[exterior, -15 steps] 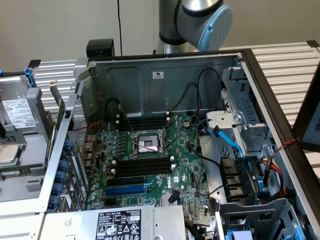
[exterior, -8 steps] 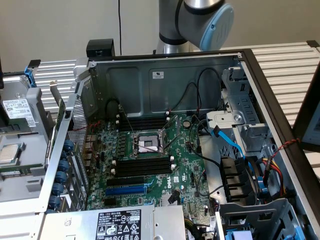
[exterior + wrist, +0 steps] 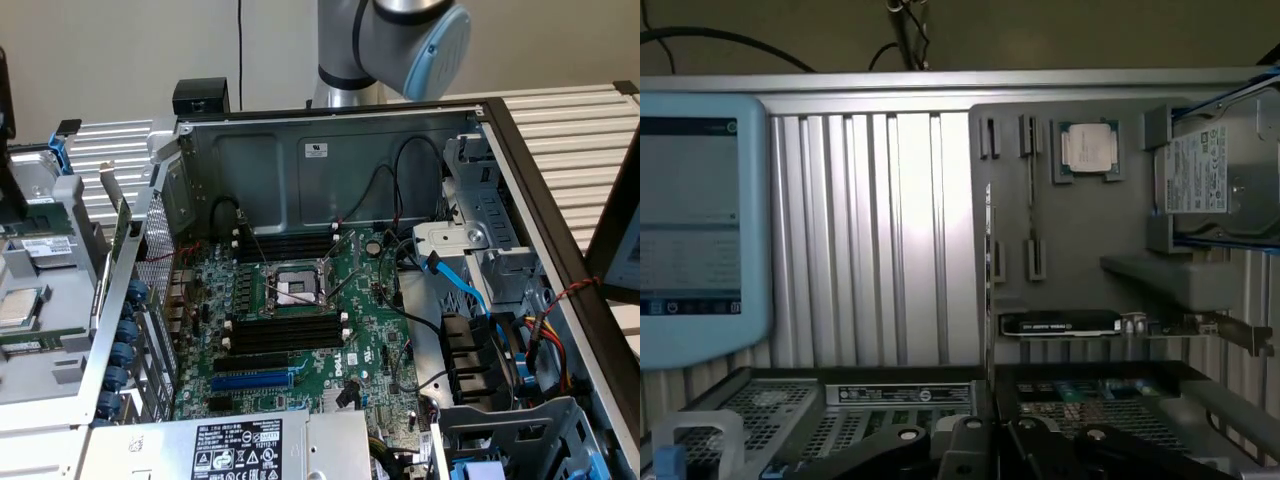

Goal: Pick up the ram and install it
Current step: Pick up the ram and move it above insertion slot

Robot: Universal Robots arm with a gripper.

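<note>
One ram [image 3: 1028, 200] stands on edge in a grey parts tray [image 3: 1080, 250], seen as a thin strip beside a loose processor chip [image 3: 1090, 148]. In the exterior view the ram [image 3: 40, 338] is a narrow green strip at the left, outside the computer case. My gripper [image 3: 990, 432] is shut on another ram and holds it above the tray, outside the case. Inside the case, the long black memory slots [image 3: 285, 330] flank the processor socket [image 3: 295, 285] on the green motherboard [image 3: 350, 330]. The arm's joint [image 3: 415, 40] is above the case's back wall.
A hard drive [image 3: 1220, 170] and an upright card with a metal bracket [image 3: 1060, 323] share the tray. A light-blue screen device [image 3: 690, 220] lies on the ribbed metal table [image 3: 870, 230]. A blue expansion slot [image 3: 252, 380], cables [image 3: 450, 280] and a labelled power supply [image 3: 235, 448] crowd the case.
</note>
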